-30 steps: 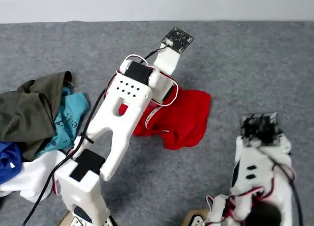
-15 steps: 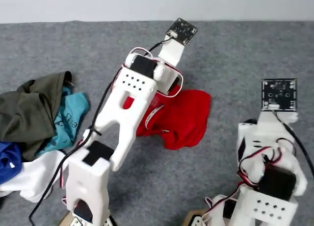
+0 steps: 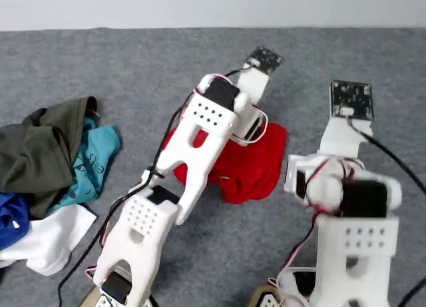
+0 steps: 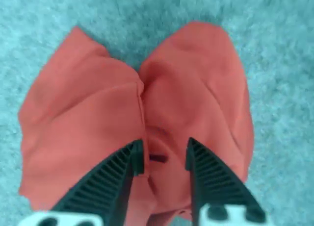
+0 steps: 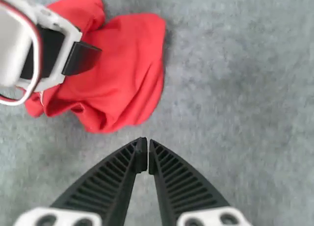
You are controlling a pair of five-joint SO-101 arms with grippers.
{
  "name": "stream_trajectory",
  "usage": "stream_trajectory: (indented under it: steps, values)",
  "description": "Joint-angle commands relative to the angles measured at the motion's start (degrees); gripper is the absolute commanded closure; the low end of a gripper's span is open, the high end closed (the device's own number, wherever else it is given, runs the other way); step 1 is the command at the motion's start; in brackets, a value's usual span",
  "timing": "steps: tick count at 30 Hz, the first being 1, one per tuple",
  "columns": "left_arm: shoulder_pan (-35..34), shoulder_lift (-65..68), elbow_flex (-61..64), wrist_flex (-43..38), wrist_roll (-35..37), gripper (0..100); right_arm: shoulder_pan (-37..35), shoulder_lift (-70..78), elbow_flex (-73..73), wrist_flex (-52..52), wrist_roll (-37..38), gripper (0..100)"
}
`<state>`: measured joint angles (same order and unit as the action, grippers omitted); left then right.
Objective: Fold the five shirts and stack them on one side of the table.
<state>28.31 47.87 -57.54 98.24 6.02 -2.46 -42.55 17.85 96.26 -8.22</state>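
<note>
Shirt (image 3: 256, 166) in red lying crumpled mid-table, bunching into two lobes with a crease between, left gripper (image 4: 163, 155) hovering over it with fingers spread, right gripper (image 5: 147, 155) sitting pressed together over grey table (image 3: 333, 60) beside it, other shirts (image 3: 40, 154) lying heaped at far left.

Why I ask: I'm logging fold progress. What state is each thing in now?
red shirt: unfolded, crumpled, lying flat on the table
shirt heap: unfolded, four shirts bunched together at one side
left pincer: open, over the red shirt
right pincer: shut, empty, beside the red shirt
</note>
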Motion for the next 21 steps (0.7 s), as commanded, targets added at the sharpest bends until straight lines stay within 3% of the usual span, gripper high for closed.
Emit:
stream_trajectory:
  steps: [1, 13, 21]
  values:
    - [-1.32, 0.70, -4.26, 1.23, 0.62, 85, -0.84, 5.32, -4.04, 3.91, -0.88, 97.3]
    - [-6.24, 1.85, -9.89, 1.49, 0.44, 96, 0.31, 7.34, -3.96, 6.20, -0.18, 96.9]
    - [-1.67, -0.79, -11.03, 2.29, 0.44, 94, 1.45, 6.81, -3.96, 6.20, 13.19, 97.2]
